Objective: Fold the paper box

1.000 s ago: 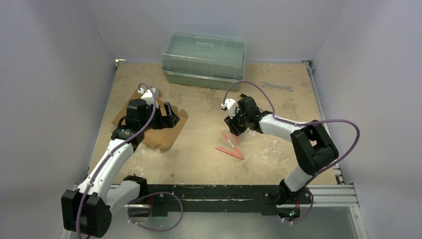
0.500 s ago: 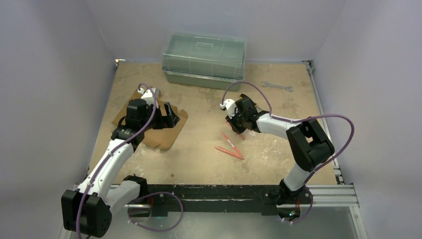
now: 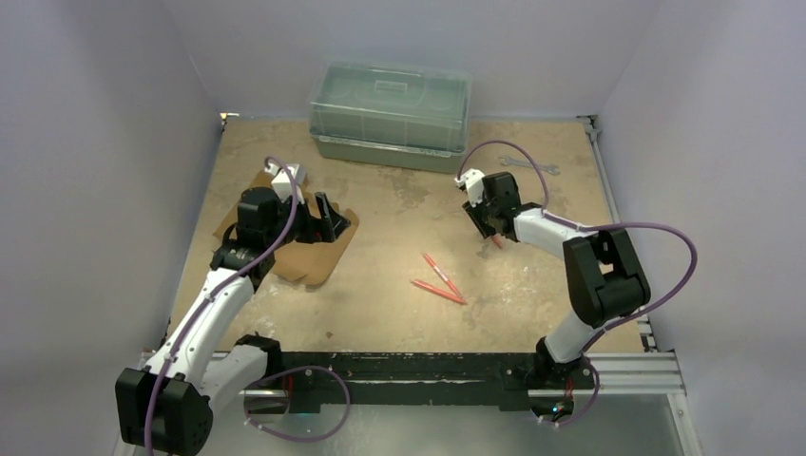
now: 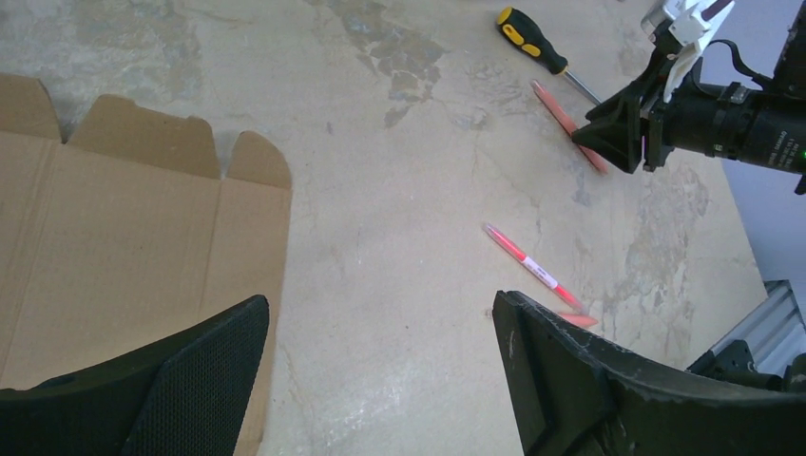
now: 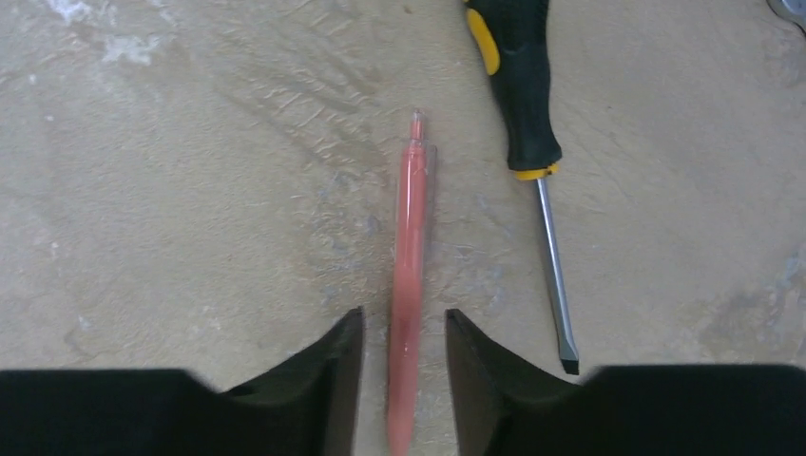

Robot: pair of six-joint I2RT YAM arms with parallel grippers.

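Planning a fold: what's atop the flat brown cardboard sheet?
The open left pincer, over the flat brown cardboard sheet near its right edge; the arm hides the middle.

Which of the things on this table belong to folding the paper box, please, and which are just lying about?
For the job:
- paper box, a flat brown cut-out, not yet folded

Lying about:
- lidded plastic container
- wrench
- screwdriver
- red pens
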